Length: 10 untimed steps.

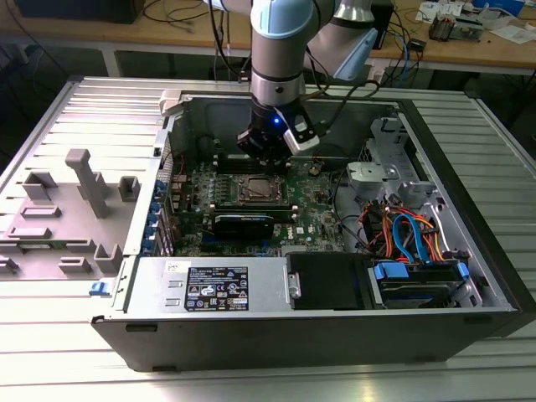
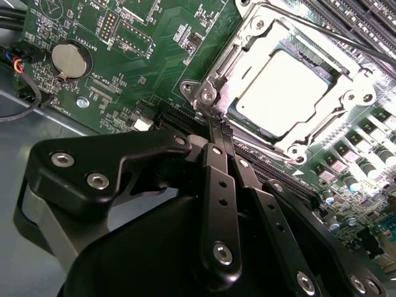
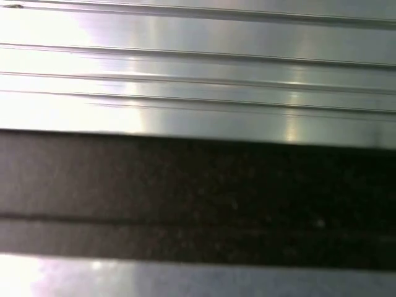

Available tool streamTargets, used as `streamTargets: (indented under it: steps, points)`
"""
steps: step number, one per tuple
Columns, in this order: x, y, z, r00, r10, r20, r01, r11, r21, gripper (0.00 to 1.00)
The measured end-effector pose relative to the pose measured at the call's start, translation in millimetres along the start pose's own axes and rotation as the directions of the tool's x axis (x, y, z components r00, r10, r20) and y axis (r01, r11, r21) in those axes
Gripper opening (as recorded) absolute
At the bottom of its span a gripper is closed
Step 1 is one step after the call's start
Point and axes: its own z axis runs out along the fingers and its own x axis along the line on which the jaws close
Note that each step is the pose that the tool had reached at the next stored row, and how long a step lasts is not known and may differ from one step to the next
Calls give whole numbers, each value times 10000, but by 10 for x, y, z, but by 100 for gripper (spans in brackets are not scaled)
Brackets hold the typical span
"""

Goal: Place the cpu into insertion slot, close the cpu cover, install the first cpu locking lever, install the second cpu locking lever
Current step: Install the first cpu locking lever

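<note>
CPU: cpu [image 2: 286,93] sits flat in the insertion slot [image 2: 244,71], silver top showing through the frame.
Cover: cpu cover [image 2: 346,102] lies down around the chip, it seems.
End effector: end effector [image 2: 221,127] pinched narrow, holding nothing, tips right at the socket's corner.
Direction: chip lies just beyond the fingertips.
Surroundings: motherboard [image 1: 314,213] inside the computer case [image 1: 276,331], coin battery [image 2: 71,59] well apart.
</note>
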Motion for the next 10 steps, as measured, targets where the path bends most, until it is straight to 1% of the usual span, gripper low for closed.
streamTargets:
  steps: [7, 10]
  points:
    - [3, -2, 13, 10000, 0, 0, 0, 10000, 1, 11]
    - [3, -16, 14, 10000, -1, 1, 1, 10000, -2, 11]
